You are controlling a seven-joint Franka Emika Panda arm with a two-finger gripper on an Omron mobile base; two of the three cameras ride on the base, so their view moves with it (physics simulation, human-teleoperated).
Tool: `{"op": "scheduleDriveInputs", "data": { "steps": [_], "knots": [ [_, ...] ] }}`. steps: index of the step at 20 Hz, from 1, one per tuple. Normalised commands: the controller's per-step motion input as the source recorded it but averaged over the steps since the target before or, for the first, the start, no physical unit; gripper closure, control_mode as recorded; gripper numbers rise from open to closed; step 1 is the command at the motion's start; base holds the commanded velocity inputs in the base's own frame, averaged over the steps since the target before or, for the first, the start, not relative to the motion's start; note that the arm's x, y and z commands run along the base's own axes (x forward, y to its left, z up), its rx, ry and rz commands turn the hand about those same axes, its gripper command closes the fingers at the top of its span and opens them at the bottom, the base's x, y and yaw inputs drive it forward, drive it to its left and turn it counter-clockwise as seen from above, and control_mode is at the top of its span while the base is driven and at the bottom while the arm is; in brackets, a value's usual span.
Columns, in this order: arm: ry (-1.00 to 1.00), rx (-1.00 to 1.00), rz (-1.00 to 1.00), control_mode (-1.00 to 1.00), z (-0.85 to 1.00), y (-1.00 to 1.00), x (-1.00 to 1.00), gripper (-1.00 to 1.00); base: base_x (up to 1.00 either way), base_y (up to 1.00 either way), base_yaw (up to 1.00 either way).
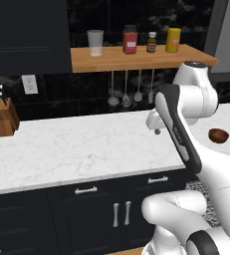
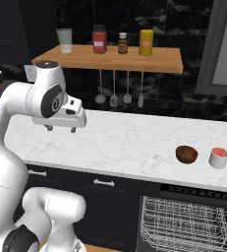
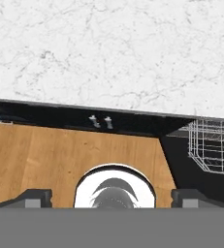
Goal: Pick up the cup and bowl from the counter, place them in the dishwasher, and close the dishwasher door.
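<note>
Two items remain to be loaded: the bowl (image 2: 186, 154) and the cup (image 2: 218, 157) both sit on the surface (image 2: 134, 142), near its front edge and at its right end, just beside each other but apart, the cup to the right of the bowl. The dishwasher (image 2: 188, 221) stands directly below them with its rack (image 2: 184, 224) exposed, so the door is judged to be down; the door panel itself is not clearly visible.

The pincer (image 2: 60, 129) hangs above the floor in front of the surface, well apart from both items. Its fingertips (image 3: 33, 197) stand at the far edges of the hand view, so the jaws are spread wide and hold nothing.

Step in hand: the approach to the first pick; no item has been grasped or loaded.

Next move, as judged: carry the pincer right and over the surface to a position above the bowl or the cup, align the jaws across the item, then descend. The two items sit close together, so the descent calls for care not to knock the neighbour.
</note>
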Motion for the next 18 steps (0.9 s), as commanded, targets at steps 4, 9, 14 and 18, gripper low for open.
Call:
{"op": "scheduleDriveInputs", "data": {
  "steps": [4, 9, 14, 18],
  "knots": [
    [0.0, 0.0, 0.0, -1.0, -0.22, 0.0, -0.53, -1.0, 0.0, 0.0, 0.0],
    [-0.01, 0.0, 0.0, -1.0, -0.06, 0.0, -0.2, -1.0, 0.0, 0.0, 0.0],
    [0.0, 0.0, -0.01, 1.0, 0.0, 0.0, 0.01, -1.0, 0.01, 0.01, -0.01],
    [0.0, 0.0, 0.0, 1.0, 0.0, 0.0, 0.0, -1.0, 0.06, 0.09, -0.34]
  ]
}}
